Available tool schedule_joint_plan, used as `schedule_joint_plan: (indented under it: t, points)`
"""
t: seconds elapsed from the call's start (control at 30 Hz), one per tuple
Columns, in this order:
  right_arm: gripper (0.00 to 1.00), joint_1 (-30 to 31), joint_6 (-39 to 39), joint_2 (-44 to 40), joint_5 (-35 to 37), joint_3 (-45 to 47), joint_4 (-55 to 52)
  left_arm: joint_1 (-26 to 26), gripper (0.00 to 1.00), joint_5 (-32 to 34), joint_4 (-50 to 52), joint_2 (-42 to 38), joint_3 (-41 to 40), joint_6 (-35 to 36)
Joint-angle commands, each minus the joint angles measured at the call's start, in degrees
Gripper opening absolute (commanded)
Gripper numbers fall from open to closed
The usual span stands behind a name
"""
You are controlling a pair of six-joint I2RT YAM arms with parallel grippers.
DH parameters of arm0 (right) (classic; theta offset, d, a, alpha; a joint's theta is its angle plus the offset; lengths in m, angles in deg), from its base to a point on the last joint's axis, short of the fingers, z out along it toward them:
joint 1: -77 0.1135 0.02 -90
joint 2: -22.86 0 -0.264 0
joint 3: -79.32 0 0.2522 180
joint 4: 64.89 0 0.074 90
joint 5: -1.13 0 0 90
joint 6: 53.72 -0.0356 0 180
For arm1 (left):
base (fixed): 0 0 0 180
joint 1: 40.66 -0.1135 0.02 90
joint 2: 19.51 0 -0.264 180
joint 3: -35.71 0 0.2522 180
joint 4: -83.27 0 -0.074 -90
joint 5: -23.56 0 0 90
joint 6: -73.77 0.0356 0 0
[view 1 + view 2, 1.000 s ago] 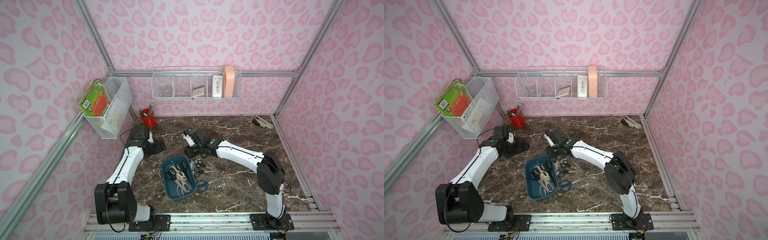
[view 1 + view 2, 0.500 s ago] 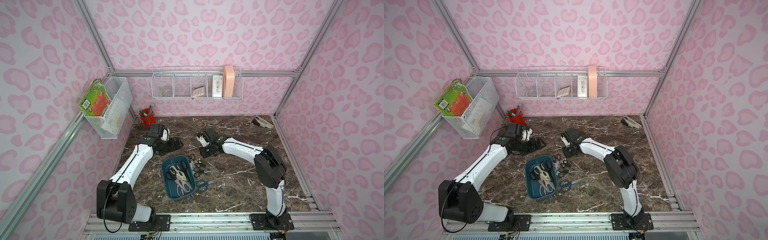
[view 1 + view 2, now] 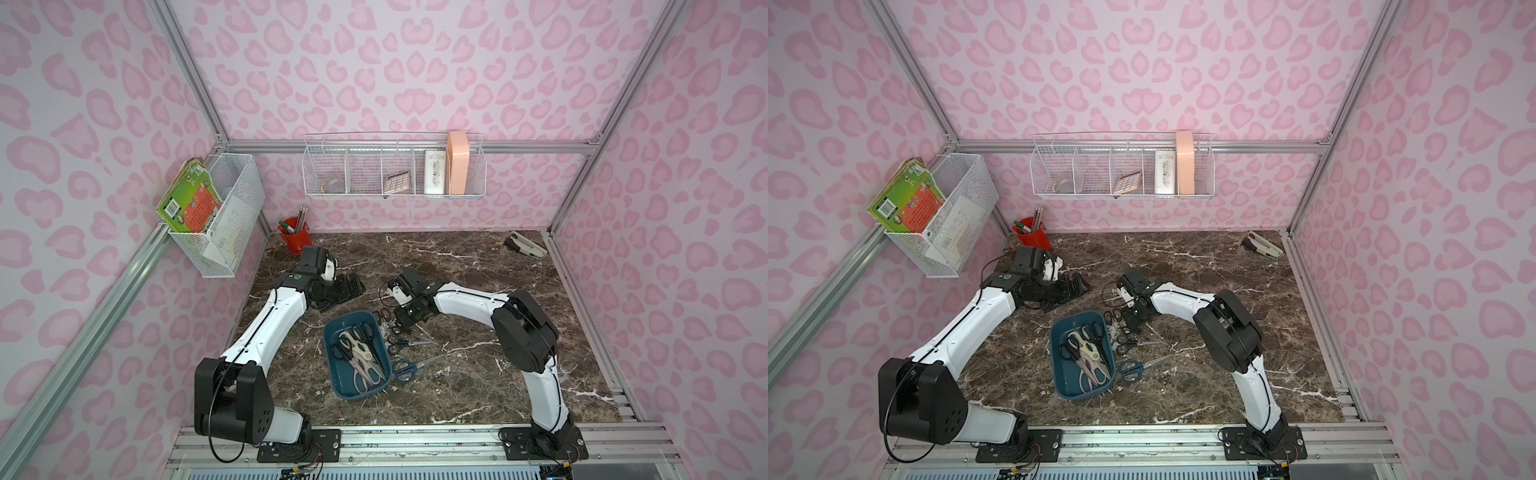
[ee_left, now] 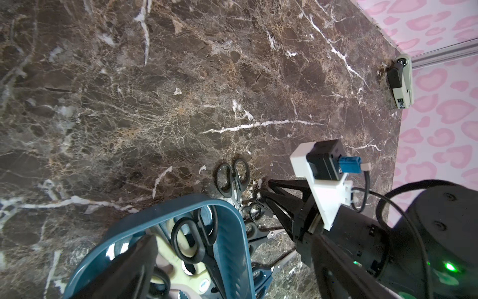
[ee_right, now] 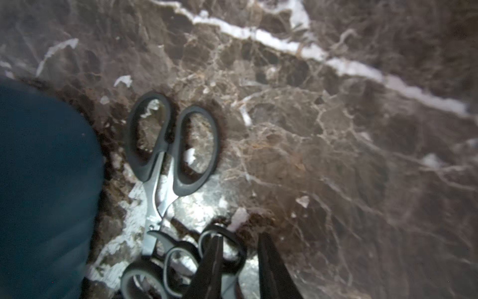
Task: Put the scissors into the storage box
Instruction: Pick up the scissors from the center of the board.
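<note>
Marbled brown desk (image 3: 457,270) in both top views carries the storage box (image 3: 330,361), several scissors (image 3: 357,353) inside, loose pairs (image 3: 390,336) just beside it under the right end effector (image 3: 402,324); the left end effector (image 3: 347,289) hangs spread, empty. The left wrist view shows those loose handles near the box wall. In the right wrist view, slightly parted jaws straddle a small black handle loop (image 5: 241,255), unpinched: best close squarely, then lift clear of neighbours.

Polished marble table (image 3: 457,270), plastic storage box (image 3: 331,370)

Evenly bright top views; right wrist view blurred, dim.
</note>
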Motion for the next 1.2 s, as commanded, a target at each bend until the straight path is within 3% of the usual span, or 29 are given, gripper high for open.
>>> schedule_joint_plan:
  t: [0.0,0.27,0.77,1.17]
  points:
    - [0.27,-0.19,0.03,0.52,1.61,-0.62,-1.02,0.05,0.98,-0.29,-0.27,-0.34,-0.01,-0.36]
    - [0.25,-0.7,0.25,2.71,4.87,-1.96,-3.2,0.31,0.98,-0.16,-0.25,-0.54,-0.74,-0.15]
    - [0.25,-3.52,0.56,-1.08,11.36,-0.63,-2.91,0.41,0.98,0.1,-0.24,-0.69,-0.88,-0.14]
    - [0.27,0.04,-8.48,0.61,6.06,-11.28,-14.05,0.4,0.98,3.79,1.16,-0.48,0.1,1.68]
